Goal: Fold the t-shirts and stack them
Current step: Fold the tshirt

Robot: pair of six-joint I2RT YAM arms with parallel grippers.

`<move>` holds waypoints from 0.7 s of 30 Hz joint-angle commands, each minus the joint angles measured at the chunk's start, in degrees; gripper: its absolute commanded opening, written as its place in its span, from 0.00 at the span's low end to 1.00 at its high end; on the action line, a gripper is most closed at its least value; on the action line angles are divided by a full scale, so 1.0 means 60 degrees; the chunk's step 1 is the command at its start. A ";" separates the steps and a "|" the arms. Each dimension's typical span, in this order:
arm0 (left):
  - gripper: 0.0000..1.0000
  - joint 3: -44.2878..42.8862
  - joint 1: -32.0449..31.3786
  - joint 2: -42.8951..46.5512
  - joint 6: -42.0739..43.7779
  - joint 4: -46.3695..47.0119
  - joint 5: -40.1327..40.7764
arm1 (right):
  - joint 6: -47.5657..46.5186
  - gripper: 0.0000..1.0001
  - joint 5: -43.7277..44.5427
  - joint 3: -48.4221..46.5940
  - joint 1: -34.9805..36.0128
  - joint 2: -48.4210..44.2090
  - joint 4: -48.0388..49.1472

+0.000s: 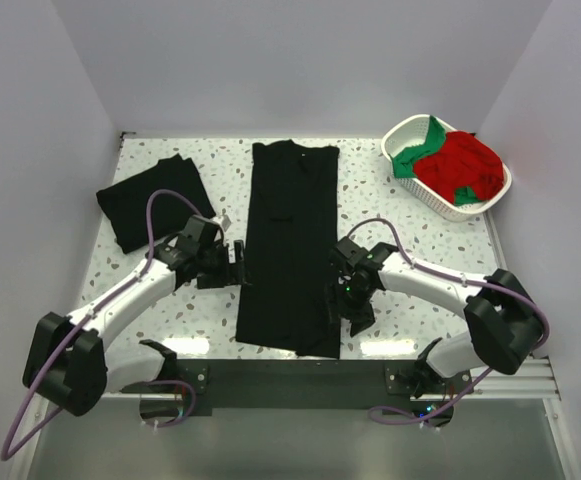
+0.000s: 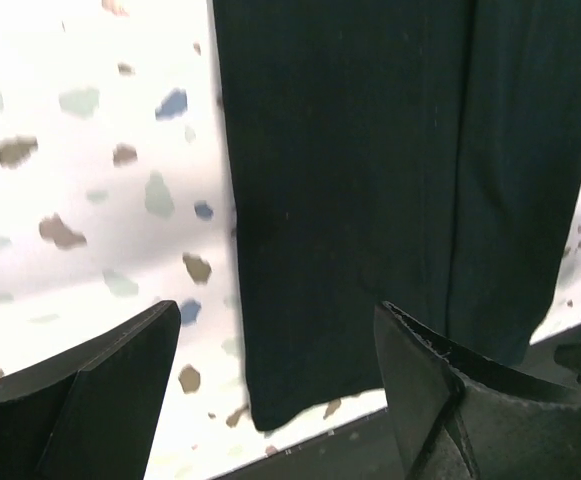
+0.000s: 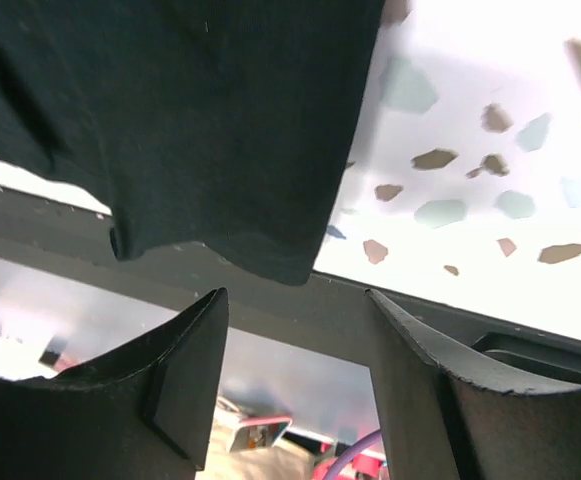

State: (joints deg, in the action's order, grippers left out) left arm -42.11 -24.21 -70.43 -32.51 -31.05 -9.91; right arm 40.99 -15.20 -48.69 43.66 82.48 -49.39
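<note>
Right wrist view cuts off the t-shirt (image 3: 200,130); left gripper (image 2: 280,380), right gripper (image 3: 300,370) spread empty.

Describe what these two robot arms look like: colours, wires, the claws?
The left arm and right arm are smooth white tubes joined by chunky black joints. A thin purple cable loops along each. The left claw and right claw each have two broad, black, wedge-shaped fingers. A small green light glows near the right claw.

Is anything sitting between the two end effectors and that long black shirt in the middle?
Nothing visible. The left end effector and right end effector hover open right at the edges of the long black shirt.
</note>
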 commanded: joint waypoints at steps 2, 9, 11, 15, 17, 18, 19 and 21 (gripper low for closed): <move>0.82 0.0717 -0.0257 0.0955 -0.0616 -0.0538 -0.0003 | 0.0272 0.57 -0.0835 0.0466 0.0369 -0.0108 0.0481; 0.80 0.1348 -0.0506 0.1572 -0.1070 -0.1226 -0.0004 | 0.0492 0.53 -0.1303 0.0893 0.0545 -0.0021 0.1125; 0.80 0.1523 -0.0550 0.1762 -0.1158 -0.1402 0.0055 | 0.0521 0.51 -0.1450 0.0951 0.0677 0.0198 0.1287; 0.80 0.1876 -0.0580 0.2056 -0.1436 -0.1373 -0.0120 | 0.0536 0.50 -0.1568 0.0951 0.0897 0.0505 0.1536; 0.80 0.2007 -0.0580 0.2042 -0.1437 -0.1300 -0.0252 | 0.0521 0.50 -0.1568 0.0995 0.0970 0.0638 0.1551; 0.80 0.2023 -0.0580 0.2042 -0.1437 -0.1314 -0.0267 | 0.0507 0.49 -0.1568 0.1010 0.0985 0.0755 0.1508; 0.79 0.2023 -0.0594 0.2027 -0.1422 -0.1228 -0.0339 | 0.0478 0.49 -0.1495 0.0995 0.1000 0.0799 0.1464; 0.79 0.2110 -0.0594 0.1969 -0.1408 -0.1096 -0.0486 | 0.0463 0.48 -0.1407 0.0995 0.1015 0.0814 0.1347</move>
State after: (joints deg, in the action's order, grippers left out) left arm -29.95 -27.51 -58.89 -39.97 -38.74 -10.70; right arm 43.09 -22.92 -43.09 49.47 87.07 -41.15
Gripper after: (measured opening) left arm 0.797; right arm 0.484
